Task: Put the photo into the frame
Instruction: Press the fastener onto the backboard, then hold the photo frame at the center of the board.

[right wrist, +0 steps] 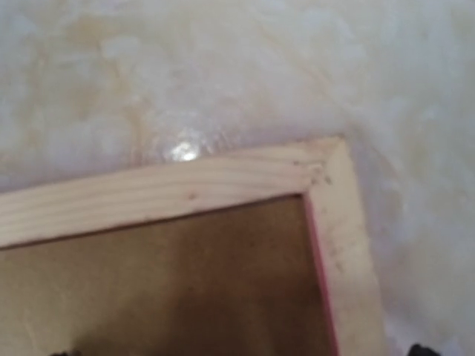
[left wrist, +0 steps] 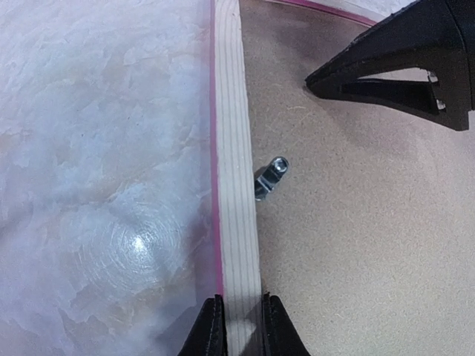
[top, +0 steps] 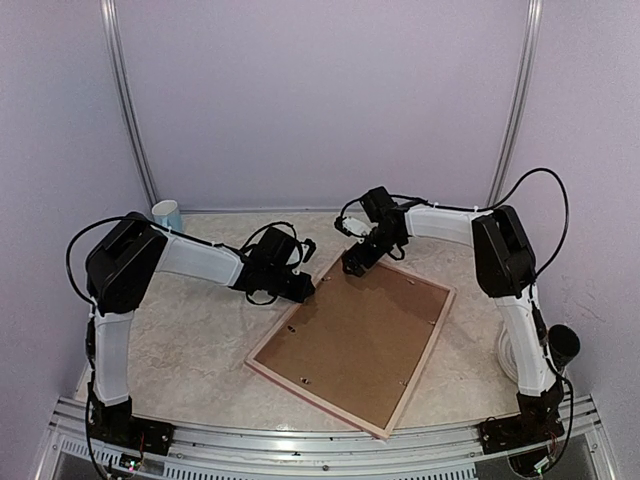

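**Top, left-wrist and right-wrist views, read left to right.** A pale blue cup is standing at the far left corner of the marbled table, well apart from everything else. The left arm is reaching inward from its base, and the left gripper is meeting the left rail of the frame.

In the left wrist view, the two black fingers of the left gripper are straddling the pale wood rail of the frame. One is pressing on each side, so the jaws are narrowed onto the rail and clamping it. A thin pink edge is showing where the rail meets the table.

The frame is lying flat and face down at the table's centre. It is turned diagonally, with one corner pointing toward the near edge. A brown backing board is filling its opening. A small metal clip is sitting on the backing board just beside the clamped rail.

The right gripper is hovering over the far corner of the frame, and its dark fingertips are appearing in the left wrist view. Its jaws are parted wide. The right wrist camera is looking down on that mitred corner, the board and bare table.
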Action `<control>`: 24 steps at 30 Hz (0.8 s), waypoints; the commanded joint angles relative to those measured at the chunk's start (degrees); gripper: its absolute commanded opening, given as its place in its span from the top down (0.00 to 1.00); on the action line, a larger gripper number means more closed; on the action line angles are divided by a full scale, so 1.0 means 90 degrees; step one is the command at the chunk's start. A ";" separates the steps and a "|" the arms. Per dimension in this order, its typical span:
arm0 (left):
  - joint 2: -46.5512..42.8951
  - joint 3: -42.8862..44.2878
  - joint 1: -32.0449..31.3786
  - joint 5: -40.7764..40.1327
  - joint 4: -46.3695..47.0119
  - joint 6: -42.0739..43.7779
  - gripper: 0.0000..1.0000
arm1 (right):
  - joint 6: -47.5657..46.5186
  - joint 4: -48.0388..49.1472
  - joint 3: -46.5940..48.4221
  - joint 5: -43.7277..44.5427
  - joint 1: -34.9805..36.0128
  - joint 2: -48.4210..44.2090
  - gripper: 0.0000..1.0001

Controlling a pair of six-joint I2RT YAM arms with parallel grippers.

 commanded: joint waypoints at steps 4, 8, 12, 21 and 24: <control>0.0263 0.0016 0.0151 0.0700 -0.0827 0.1057 1.00 | 0.0059 -0.0216 -0.0547 -0.0244 0.0042 -0.0525 0.01; 0.0253 0.0064 0.0279 0.0703 -0.0890 0.1275 1.00 | 0.0153 -0.0189 -0.0598 -0.0292 -0.0046 -0.0689 0.01; 0.0091 -0.0050 0.0329 0.0618 -0.0661 0.1129 0.99 | 0.0514 -0.0231 -0.0535 -0.0464 -0.0261 -0.0611 0.01; -0.0130 0.0131 0.0261 0.0205 -0.0666 0.1032 0.78 | 0.1253 0.0266 -0.1272 -0.1538 -0.0787 -0.1043 0.01; -0.0155 0.0192 0.0242 0.0192 -0.0684 0.1009 0.74 | 0.1360 0.0298 -0.1478 -0.1595 -0.0891 -0.1116 0.02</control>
